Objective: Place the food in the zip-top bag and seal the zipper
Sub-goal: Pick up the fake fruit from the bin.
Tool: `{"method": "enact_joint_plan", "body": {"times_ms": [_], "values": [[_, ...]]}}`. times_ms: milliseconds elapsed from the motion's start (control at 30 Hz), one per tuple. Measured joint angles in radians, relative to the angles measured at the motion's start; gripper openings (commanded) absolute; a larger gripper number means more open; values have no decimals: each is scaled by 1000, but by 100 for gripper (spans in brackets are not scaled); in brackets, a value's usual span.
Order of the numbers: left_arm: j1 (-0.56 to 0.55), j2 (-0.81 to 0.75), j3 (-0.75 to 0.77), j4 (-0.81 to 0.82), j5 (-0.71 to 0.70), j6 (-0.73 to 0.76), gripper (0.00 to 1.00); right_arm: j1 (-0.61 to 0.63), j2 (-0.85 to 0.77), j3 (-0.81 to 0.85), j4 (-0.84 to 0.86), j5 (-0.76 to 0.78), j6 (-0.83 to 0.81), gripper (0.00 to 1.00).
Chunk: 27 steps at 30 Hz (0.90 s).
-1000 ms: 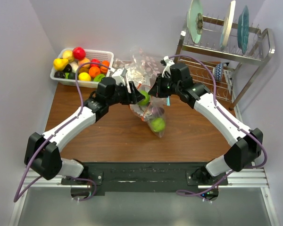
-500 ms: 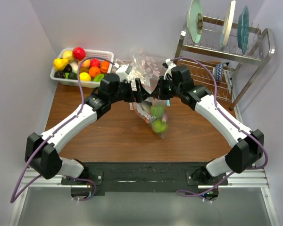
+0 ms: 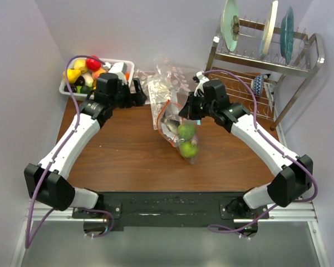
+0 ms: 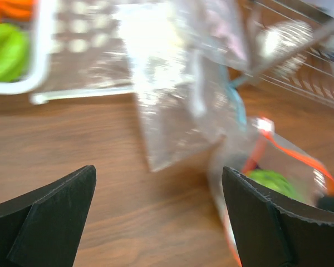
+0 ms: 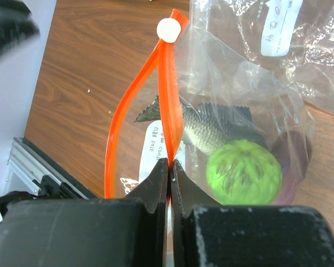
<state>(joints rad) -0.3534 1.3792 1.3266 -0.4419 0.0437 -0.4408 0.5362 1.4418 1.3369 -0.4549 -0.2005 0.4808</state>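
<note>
Right claw (image 5: 168,167): shut tight on the thin orange-red zip strip (image 5: 168,100), pinching one lip; the other lip bows out into a narrow loop.
Bag: the clear crinkly plastic bag (image 5: 239,89) hangs from that pinch at mid brown wooden surface (image 3: 122,161), with the white slider (image 5: 168,29) at the strip's far end.
Inside: two round green toy fruits, a purple piece and a grey toy fish (image 5: 211,133).
Left claw (image 4: 158,169): spread wide, holding nothing, just beside the white plastic basket (image 3: 67,89) of coloured toy food (image 3: 80,64).
Step, as we judge it: fetching another piece.
Doing it well: we take one top fruit across its widest part, hold the right pinch firm, and release over the loop.
Watch: the second clear bag (image 4: 172,100), blue-green strip, lies between.
</note>
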Motion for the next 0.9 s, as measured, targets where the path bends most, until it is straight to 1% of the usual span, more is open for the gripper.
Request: {"method": "enact_joint_plan", "body": {"times_ms": [67,167,300,400,500,667,800,900], "values": [[28,11,14,-26,-41,0,100,0,-4,-6,2,0,0,0],[30,19,26,-34,-95,16,100,-1,-4,-15,11,0,0,0],[26,22,16,16,-164,56,100,-1,-4,-20,15,-1,0,0],[31,56,29,39,-234,71,100,-1,-4,-21,20,-3,0,0],[43,157,99,36,-297,76,99,-2,-4,-21,23,-4,0,0],[81,399,274,7,-371,86,99,-4,-3,-21,24,-5,0,0],[134,546,396,-17,-372,86,98,-6,0,-21,24,-11,0,0],[182,613,460,-31,-365,85,98,-7,7,-21,26,-17,-1,0]]}}
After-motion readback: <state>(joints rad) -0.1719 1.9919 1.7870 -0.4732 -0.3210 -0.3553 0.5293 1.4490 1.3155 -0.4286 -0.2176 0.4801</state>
